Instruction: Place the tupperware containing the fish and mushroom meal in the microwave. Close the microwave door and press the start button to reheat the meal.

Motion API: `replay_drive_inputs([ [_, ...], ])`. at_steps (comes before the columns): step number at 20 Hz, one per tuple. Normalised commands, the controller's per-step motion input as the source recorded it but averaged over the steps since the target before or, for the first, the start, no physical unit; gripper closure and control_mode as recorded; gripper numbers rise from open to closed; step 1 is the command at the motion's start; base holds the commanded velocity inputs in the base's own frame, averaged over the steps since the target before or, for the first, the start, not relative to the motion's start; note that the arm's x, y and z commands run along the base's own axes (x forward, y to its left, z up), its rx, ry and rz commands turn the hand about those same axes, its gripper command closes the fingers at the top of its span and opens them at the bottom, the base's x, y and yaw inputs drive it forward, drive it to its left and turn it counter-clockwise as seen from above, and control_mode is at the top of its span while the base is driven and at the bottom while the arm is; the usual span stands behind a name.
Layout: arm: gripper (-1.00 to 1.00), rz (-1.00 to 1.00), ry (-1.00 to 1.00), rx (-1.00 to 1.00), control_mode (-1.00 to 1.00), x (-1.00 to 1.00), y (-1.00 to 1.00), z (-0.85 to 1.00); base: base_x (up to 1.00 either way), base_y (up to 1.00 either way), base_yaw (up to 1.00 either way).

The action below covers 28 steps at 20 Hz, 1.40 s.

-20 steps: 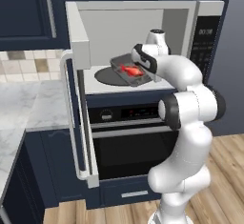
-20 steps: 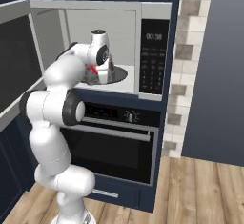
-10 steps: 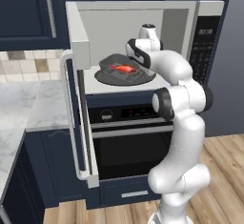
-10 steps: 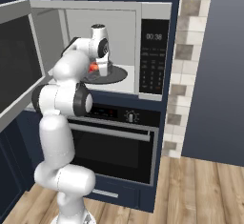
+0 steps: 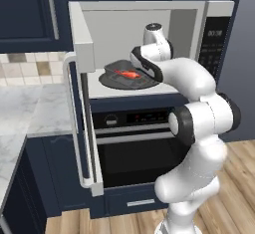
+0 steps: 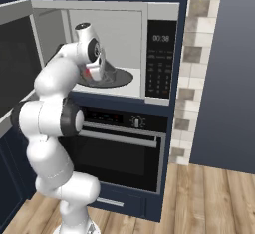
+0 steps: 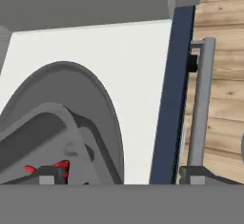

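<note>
So the tupperware (image 5: 128,74) is sitting on the round dark turntable (image 5: 107,80) inside the microwave (image 5: 149,49), and you can see the red-orange fish and mushroom meal (image 5: 130,73) lying in it from the left base view. In the hand view the tray (image 7: 43,142) takes up the lower left, tilted because the camera is rolled, with a bit of red (image 7: 61,166) peeking out near the bottom edge.

The gripper (image 5: 143,67) is right over the near-right side of the tray, arm reaching in through the open front. Honestly I can't tell from these shots whether the jaws are spread or closed on the rim (the fingertips are buried behind the hand in both base views, and the hand view barely shows them).

The microwave door (image 5: 82,123) is swung wide open to the left, its vertical silver handle (image 5: 74,113) facing out. In the right base view the keypad strip (image 6: 160,61) sits to the right of the cavity, and the black oven (image 6: 119,148) is directly underneath. Hand view also catches the oven's bar handle (image 7: 200,104) against the wooden floor (image 7: 224,75).
</note>
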Motion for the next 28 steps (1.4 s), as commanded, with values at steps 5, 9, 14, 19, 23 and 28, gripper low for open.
replay_drive_inputs([
  [5, -1.00, -0.03, -0.25, -0.01, -1.00, -1.00, -0.24, 0.10, 0.00, 0.00, 0.00],
  [9, -1.00, 0.03, -0.24, -0.09, -1.00, -1.00, -0.08, 0.21, 0.00, 0.00, 0.00],
  [14, -1.00, 0.26, -0.16, -0.26, -1.00, -1.00, -0.03, 0.18, 0.00, 0.00, 0.00],
  [19, -1.00, 0.45, -0.07, -0.41, -1.00, -1.00, -0.01, 0.49, 0.00, 0.00, 0.00],
  [23, -1.00, 0.48, 0.03, -0.55, -1.00, -1.00, 0.05, 0.60, 0.00, 0.00, 0.00],
  [28, -1.00, 0.41, 0.16, -0.62, -1.00, -1.00, 0.19, 0.63, 0.00, 0.00, 0.00],
])
